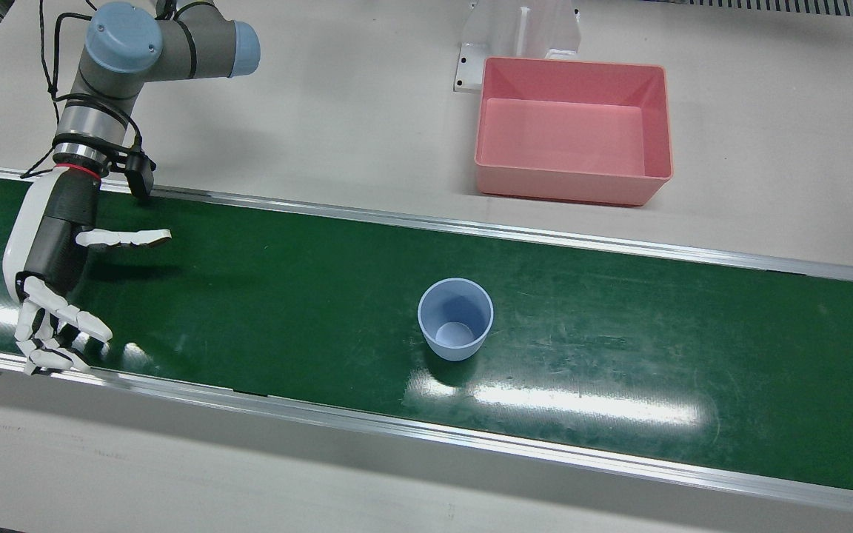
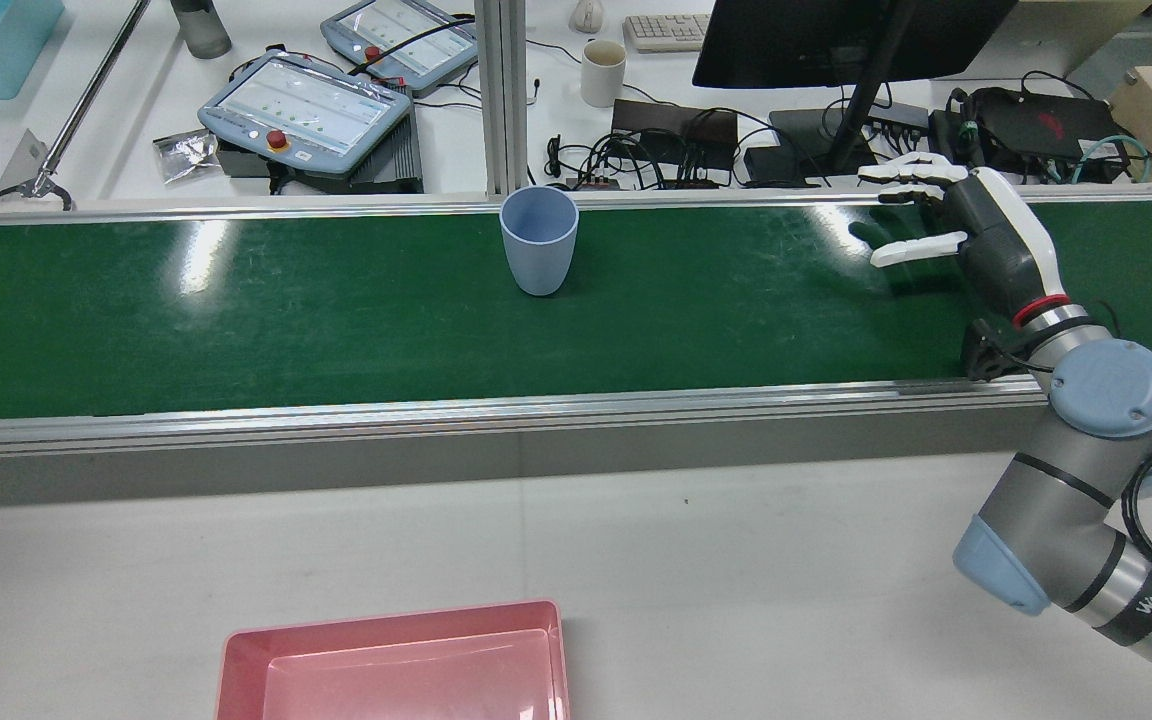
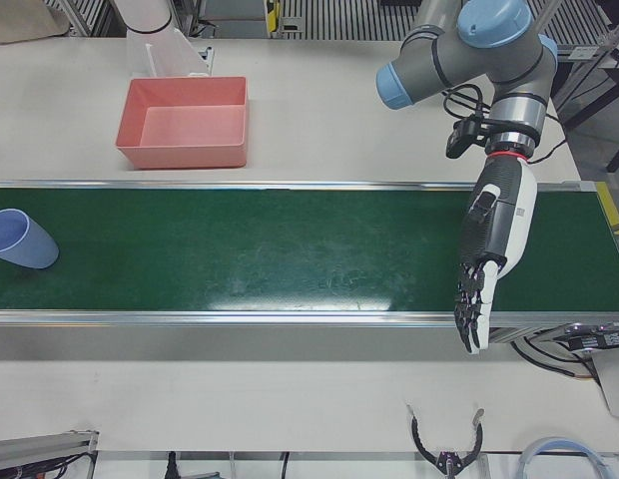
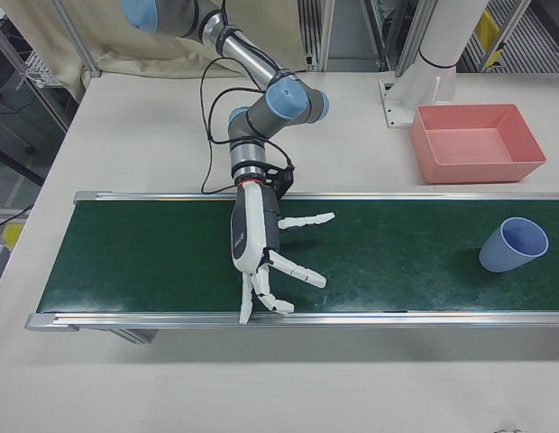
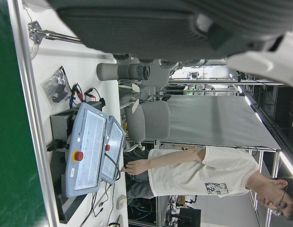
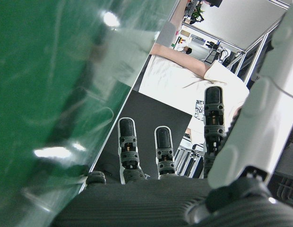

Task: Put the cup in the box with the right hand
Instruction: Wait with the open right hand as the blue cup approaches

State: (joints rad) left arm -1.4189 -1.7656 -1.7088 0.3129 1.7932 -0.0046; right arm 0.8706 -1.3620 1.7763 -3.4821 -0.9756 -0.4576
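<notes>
A light blue cup (image 1: 456, 318) stands upright and empty in the middle of the green belt (image 1: 619, 296); it also shows in the rear view (image 2: 539, 240), left-front view (image 3: 18, 239) and right-front view (image 4: 512, 245). The pink box (image 1: 567, 189) sits empty on the white table beside the belt, on the robot's side (image 2: 386, 612) (image 3: 180, 157) (image 4: 482, 170). My right hand (image 1: 52, 259) is open with fingers spread, low over the belt, far from the cup (image 2: 976, 235) (image 4: 257, 239). My left hand (image 3: 494, 235) is open and empty over the belt's other end.
A white bracket (image 1: 519, 29) stands just behind the box. Metal rails (image 1: 471, 222) edge the belt. Beyond the belt, a desk holds teach pendants (image 2: 306, 110), a mug (image 2: 603, 72), a monitor and cables. A person stands there in the left hand view (image 5: 198, 170).
</notes>
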